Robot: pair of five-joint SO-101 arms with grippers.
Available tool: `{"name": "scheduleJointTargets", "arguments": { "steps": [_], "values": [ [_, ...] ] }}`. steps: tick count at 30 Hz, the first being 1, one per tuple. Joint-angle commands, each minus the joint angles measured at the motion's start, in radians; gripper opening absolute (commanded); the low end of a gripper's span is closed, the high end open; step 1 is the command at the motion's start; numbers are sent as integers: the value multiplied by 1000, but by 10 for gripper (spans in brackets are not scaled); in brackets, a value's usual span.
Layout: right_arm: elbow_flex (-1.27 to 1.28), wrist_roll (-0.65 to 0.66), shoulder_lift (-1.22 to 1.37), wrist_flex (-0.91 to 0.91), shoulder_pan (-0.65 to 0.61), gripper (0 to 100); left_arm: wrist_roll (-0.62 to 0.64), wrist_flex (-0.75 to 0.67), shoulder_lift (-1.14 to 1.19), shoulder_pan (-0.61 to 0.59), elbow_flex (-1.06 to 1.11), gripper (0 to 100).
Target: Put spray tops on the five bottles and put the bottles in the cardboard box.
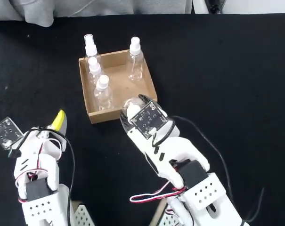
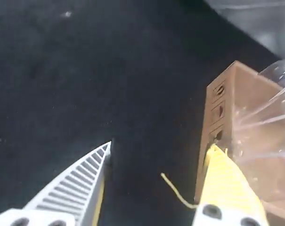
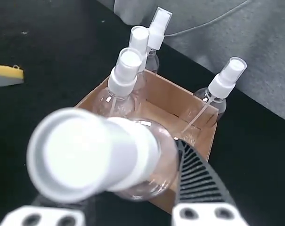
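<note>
**Capped bottle (image 3: 154, 157) in the right claw (image 1: 134, 109) at the front wall of the cardboard box (image 1: 109, 114)**

The held bottle sits between the right claw's fingers at the right end of the box's front wall. Its white spray top (image 3: 81, 157) points up toward the wrist camera. Four more bottles, each with a top on, stand farther back: a front left bottle (image 1: 103, 92), a middle left bottle (image 1: 94, 69) behind it, a rear left bottle (image 1: 90, 47) and a rear right bottle (image 1: 135, 61). The left claw (image 2: 161, 147) is near the box's front left corner, over the black table (image 1: 227, 70), apart from every bottle.

The held bottle's base is hidden under the claw and wrist, so I cannot tell whether it rests on the box floor or hangs above it. The rear left bottle is at the back wall, and I cannot tell whether it is inside or just behind. In the left wrist view the yellow finger (image 2: 227, 188) overlaps the box corner, while the high view shows a gap between them.

The right claw is clamped on the bottle's clear body just below the spray top. Its black ribbed finger (image 3: 194, 174) presses one side, and the other finger is mostly hidden behind the top. The left claw is spread wide and holds nothing.
</note>
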Motion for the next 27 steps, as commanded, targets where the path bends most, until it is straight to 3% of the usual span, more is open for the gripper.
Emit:
{"name": "scheduleJointTargets", "arguments": {
  "steps": [1,7,27],
  "values": [
    [-39,-5,-22,-26,26,90,-11,-3,-9,-1,-1,263],
    [-39,-2,-22,-26,26,90,-11,-3,-9,-1,4,119],
    [-44,-3,-22,-26,28,89,-43,6,-6,81,81,112]
  ]
}}
